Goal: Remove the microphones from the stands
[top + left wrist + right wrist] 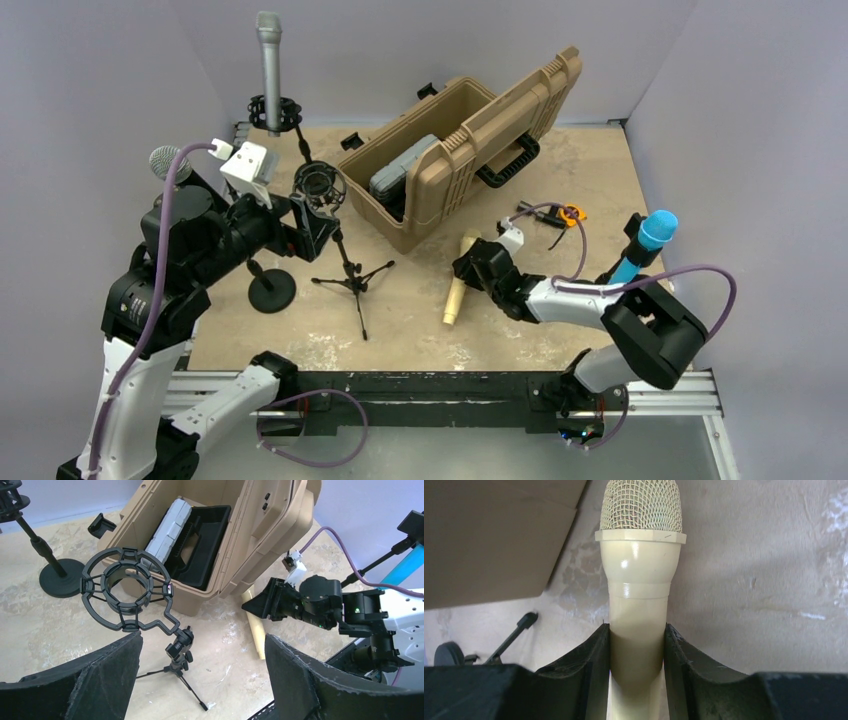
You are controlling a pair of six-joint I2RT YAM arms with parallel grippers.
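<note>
A cream microphone [456, 296] with a mesh head [640, 505] lies low over the table, right of the stand. My right gripper [472, 262] is shut on its body just below the head, one finger [589, 655] on each side. The stand is a small black tripod [350, 272] topped by a ring-shaped shock mount [125, 587], and the ring holds nothing. My left gripper [202, 640] stands open just above and beside that mount, with only the tripod and bare table between its fingers [105, 665].
An open tan case [470, 145] sits behind the stand. A grey microphone [270, 70] stands in a round-based stand at the back left. A blue microphone [650, 238] is on a stand at the right, and a black one with a silver mesh head at far left.
</note>
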